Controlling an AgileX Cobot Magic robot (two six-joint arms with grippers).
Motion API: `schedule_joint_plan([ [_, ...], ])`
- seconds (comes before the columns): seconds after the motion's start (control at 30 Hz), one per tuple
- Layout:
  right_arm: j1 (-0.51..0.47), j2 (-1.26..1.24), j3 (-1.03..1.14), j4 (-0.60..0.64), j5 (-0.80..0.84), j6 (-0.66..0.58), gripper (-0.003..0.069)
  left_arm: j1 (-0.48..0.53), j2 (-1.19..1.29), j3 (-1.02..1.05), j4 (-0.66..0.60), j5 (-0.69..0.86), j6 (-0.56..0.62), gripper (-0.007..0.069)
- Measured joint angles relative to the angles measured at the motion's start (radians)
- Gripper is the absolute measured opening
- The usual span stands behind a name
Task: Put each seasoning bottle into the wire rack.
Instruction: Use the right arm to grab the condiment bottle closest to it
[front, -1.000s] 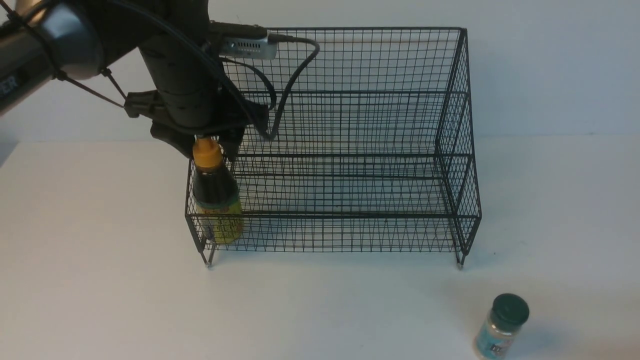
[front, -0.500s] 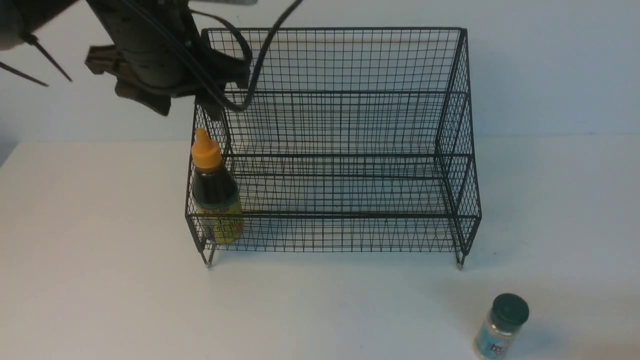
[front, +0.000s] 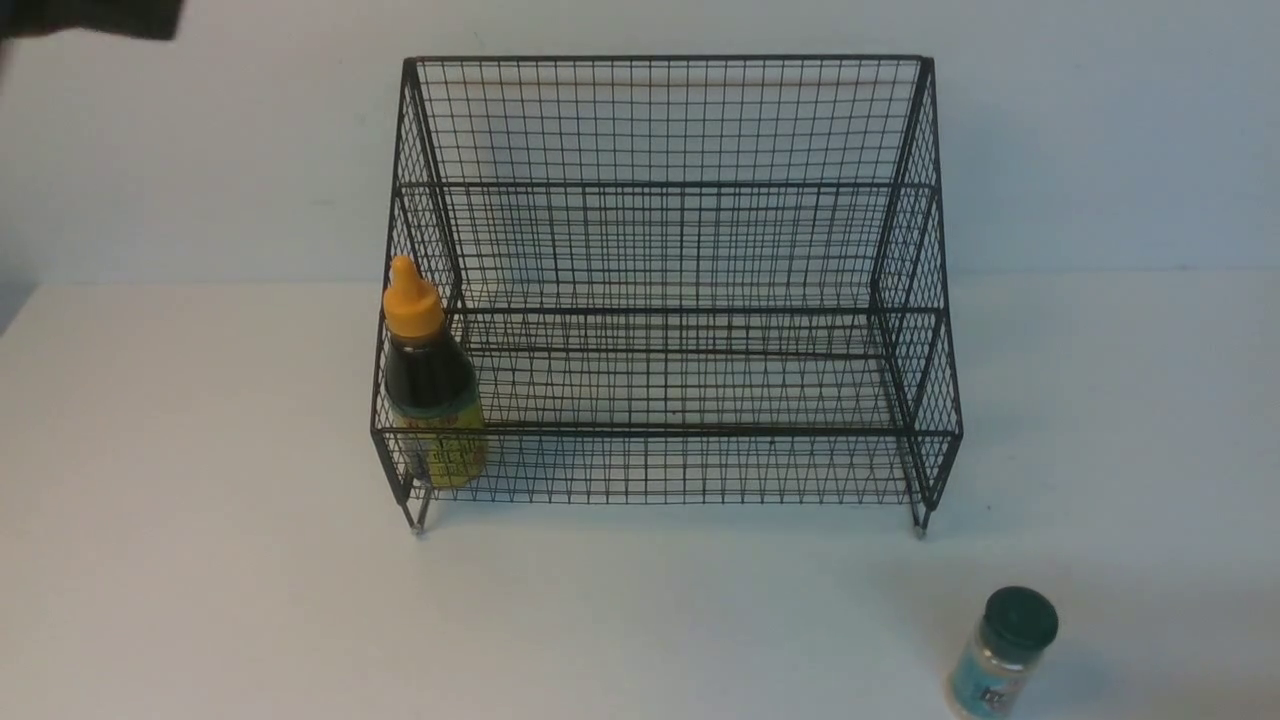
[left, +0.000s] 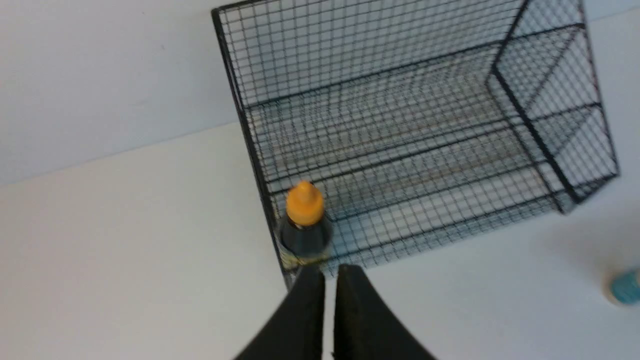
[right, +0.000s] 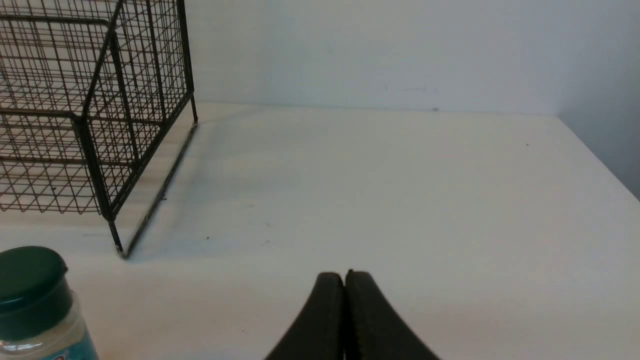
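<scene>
Now that the left gripper (left: 330, 275) has let go & backed off (jaws together, empty), the tall dark-liquid bottle w/ orange cap (front: 430, 390) stands in the front-left corner of the black wire-mesh rack (front: 680, 250). Small clear green-lidded jar (front: 1003, 655) waits outside, near the closed right gripper (right: 345, 277): next job.

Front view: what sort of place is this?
Probably a lab test bench: plain white tabletop, blank pale wall, only a black wire-mesh rack, an orange-capped dark-liquid bottle and a green-lidded clear jar.
</scene>
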Motion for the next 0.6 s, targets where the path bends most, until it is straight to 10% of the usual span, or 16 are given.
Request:
schedule_joint_plan([
  [0.6,0.000,0.000,0.000,0.000,0.000,0.000,-0.0015,0.000,-1.021,1.241,-0.185,-0.745,0.050,-0.0005],
])
